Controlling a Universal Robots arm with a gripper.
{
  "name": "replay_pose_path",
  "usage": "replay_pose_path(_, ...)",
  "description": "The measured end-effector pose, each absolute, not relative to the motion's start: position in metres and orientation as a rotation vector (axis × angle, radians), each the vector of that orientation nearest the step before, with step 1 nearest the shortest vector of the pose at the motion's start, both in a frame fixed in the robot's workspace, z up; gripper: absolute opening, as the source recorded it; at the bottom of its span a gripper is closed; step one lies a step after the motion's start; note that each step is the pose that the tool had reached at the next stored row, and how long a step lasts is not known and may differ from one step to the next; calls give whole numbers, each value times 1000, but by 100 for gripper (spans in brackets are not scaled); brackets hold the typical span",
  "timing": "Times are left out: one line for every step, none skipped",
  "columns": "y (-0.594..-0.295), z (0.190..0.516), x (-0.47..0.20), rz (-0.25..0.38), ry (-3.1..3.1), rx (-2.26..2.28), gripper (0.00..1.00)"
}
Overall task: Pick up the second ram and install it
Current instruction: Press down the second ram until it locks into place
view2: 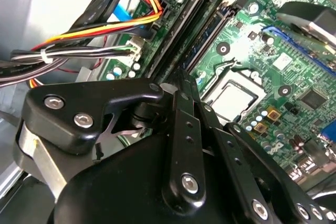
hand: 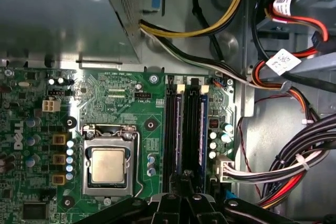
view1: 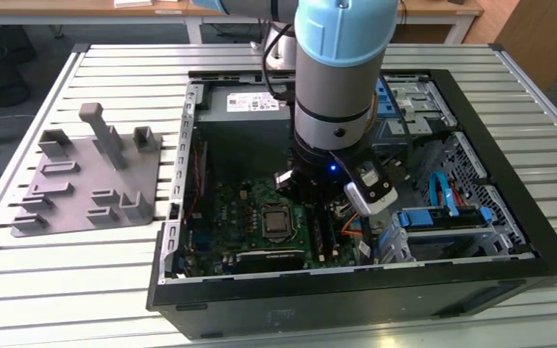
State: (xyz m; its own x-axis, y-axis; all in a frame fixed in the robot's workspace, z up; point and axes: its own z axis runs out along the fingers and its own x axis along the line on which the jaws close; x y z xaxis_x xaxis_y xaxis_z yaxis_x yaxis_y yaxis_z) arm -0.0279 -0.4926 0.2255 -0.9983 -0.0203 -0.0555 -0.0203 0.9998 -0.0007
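Observation:
My gripper (view1: pixel 310 199) is down inside the open computer case, over the motherboard. In both wrist views its black fingers converge to a closed tip (view2: pixel 181 77) (hand: pixel 188 178) at the near end of the long black sockets (hand: pixel 192 129). Two dark-blue ram strips stand on edge in those sockets, one (hand: pixel 202 129) on the cable side and one (hand: pixel 178 129) on the processor side. I cannot tell which of them is the second ram. Nothing shows pinched between the fingers. One blue strip (view2: pixel 212 32) runs away from the tip in the second wrist view.
The grey moulded tray (view1: pixel 85 181) with posts lies on the slatted table at the exterior view's left. The processor socket (hand: pixel 107 166) sits beside the sockets. Bundled cables (hand: pixel 294 166) and a white connector (hand: pixel 223 169) crowd the other side. Drive cages (view1: pixel 452 210) fill the case's right.

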Motion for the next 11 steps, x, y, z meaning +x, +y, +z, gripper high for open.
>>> replay_pose_path(-493, 225, -28, -5, 3086, -32, 10)
replay_pose_path(-493, 224, -28, -11, 3086, -32, 10)
replay_pose_path(-493, 224, -28, -16, 3086, -33, 10)
replay_pose_path(-493, 223, -28, -21, 3086, -33, 10)
replay_pose_path(-493, 223, -28, -26, 3086, -34, 10)
replay_pose_path(-493, 223, -28, -30, 3086, -35, 10)
replay_pose_path(-493, 223, -28, -32, 3086, -36, 10)
replay_pose_path(-494, 222, -28, -34, 3086, -36, 10)
replay_pose_path(-494, 222, -28, -36, 3086, -37, 10)
replay_pose_path(-494, 221, -28, -37, 3086, -37, 10)
replay_pose_path(-495, 221, -28, -38, 3087, -38, 10)
